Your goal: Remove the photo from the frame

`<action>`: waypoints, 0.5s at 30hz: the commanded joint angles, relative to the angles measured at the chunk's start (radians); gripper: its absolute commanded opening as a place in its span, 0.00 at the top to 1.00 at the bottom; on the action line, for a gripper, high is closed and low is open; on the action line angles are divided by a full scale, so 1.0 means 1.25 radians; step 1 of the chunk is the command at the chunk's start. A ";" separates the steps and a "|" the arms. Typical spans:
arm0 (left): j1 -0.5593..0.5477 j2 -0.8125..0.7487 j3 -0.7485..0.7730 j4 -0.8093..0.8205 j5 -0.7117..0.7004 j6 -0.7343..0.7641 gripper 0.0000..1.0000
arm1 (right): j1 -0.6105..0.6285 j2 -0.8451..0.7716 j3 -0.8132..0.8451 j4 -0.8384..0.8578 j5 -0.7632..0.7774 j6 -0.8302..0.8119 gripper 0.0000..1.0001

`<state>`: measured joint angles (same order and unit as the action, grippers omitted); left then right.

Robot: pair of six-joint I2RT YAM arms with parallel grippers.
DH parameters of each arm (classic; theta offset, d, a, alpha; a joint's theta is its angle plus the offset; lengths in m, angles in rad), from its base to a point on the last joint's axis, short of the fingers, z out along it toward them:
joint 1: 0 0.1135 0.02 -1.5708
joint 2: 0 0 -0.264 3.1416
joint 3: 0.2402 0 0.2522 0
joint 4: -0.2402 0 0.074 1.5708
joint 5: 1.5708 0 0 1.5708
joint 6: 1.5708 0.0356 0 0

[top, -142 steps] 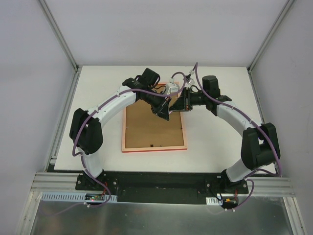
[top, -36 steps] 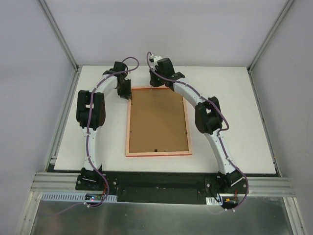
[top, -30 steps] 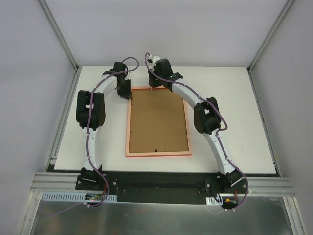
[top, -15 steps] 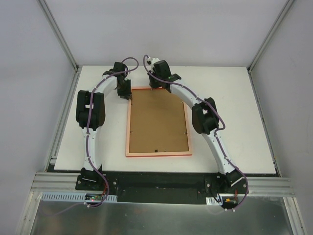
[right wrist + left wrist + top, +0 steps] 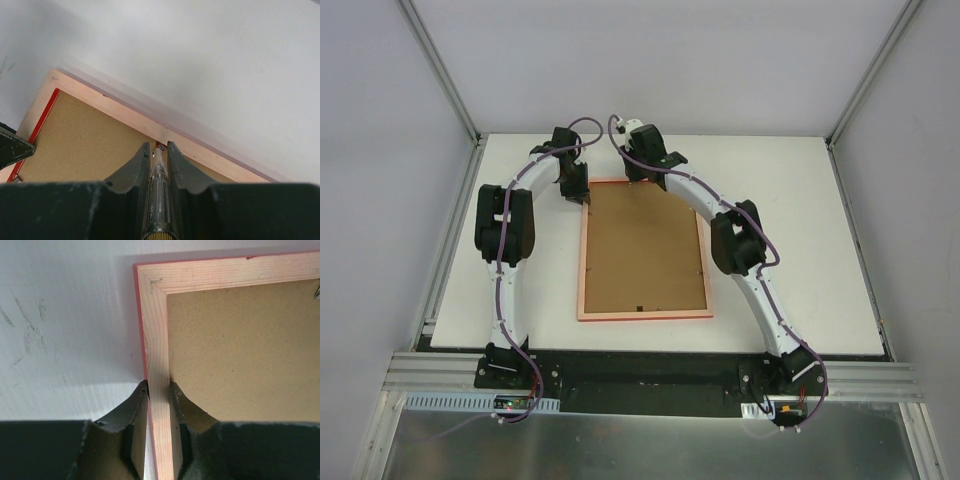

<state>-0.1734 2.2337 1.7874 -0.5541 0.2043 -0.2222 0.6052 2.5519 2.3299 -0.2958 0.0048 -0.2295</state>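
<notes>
The frame (image 5: 583, 262) lies face down on the white table, its pale wood-pink back up and a red edge showing. The brown backing board (image 5: 642, 250) fills it; the photo is hidden beneath. My left gripper (image 5: 577, 192) is shut on the frame's left rail (image 5: 155, 330) near the far left corner, one finger on each side (image 5: 159, 386). My right gripper (image 5: 638, 180) is at the far rail (image 5: 125, 117), shut on a thin clear pen-like tool (image 5: 159, 185). The tool's tip touches a small metal tab at the board's far edge (image 5: 158, 145).
The white table (image 5: 790, 200) is framed by grey walls and aluminium posts (image 5: 450, 90). A small tab (image 5: 635, 306) sits at the board's near edge. A metal clip (image 5: 317, 290) shows at the board's far edge. The left finger (image 5: 10, 147) shows in the right wrist view.
Since 4.7 s ago both arms have moved from over the board to the frame's far edge, and the frame has shifted slightly right. In the last second the right wrist crept slightly left.
</notes>
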 commanded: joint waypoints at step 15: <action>0.001 -0.011 -0.041 -0.087 -0.020 -0.035 1.00 | 0.002 -0.018 0.019 -0.050 0.067 -0.047 1.00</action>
<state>-0.1749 2.2284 1.7771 -0.5529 0.1986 -0.2371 0.6128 2.5519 2.3299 -0.3004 0.0402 -0.2565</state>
